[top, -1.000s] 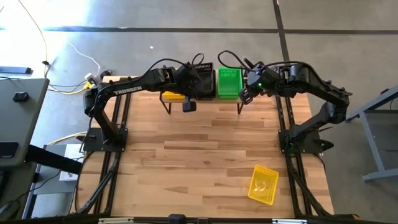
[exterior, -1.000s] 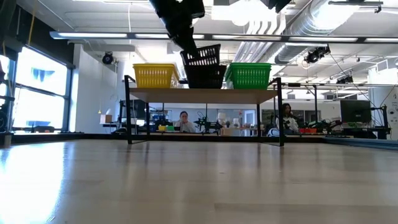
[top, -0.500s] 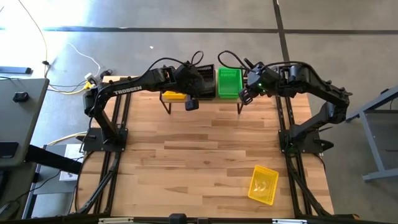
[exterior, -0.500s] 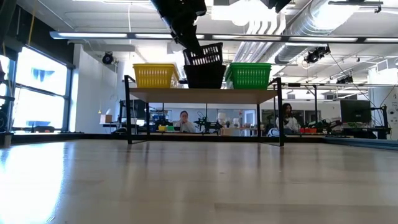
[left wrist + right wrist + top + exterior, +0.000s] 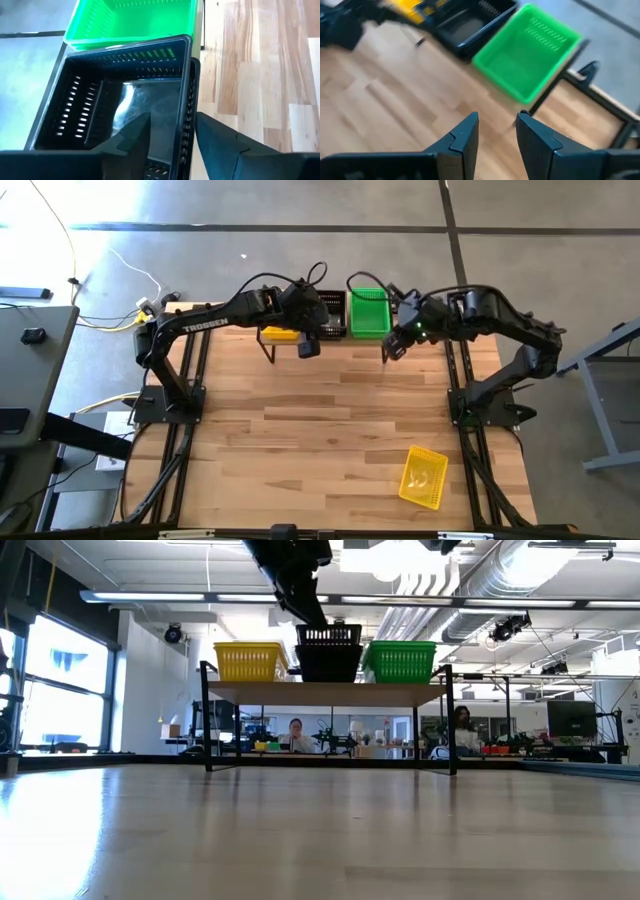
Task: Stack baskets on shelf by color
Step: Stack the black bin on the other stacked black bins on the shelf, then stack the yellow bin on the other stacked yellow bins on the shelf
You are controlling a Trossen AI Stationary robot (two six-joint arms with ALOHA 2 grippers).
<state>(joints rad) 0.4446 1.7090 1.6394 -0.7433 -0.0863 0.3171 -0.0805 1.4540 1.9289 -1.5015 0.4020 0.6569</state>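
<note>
Baskets are sitting on the shelf (image 5: 325,692): the top black basket (image 5: 329,636) is now lying level in its stack, no longer tilted as a moment ago. The left gripper (image 5: 172,135) is standing open astride its wall, holding nothing, so black is looking finished. The right gripper (image 5: 496,131) is hovering open and empty near the green stack (image 5: 369,313). One yellow basket (image 5: 424,476) is lying apart on the table (image 5: 320,440).

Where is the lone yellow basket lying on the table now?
In the high view the lone yellow basket lies on the table's near right part, far from the shelf.
</note>
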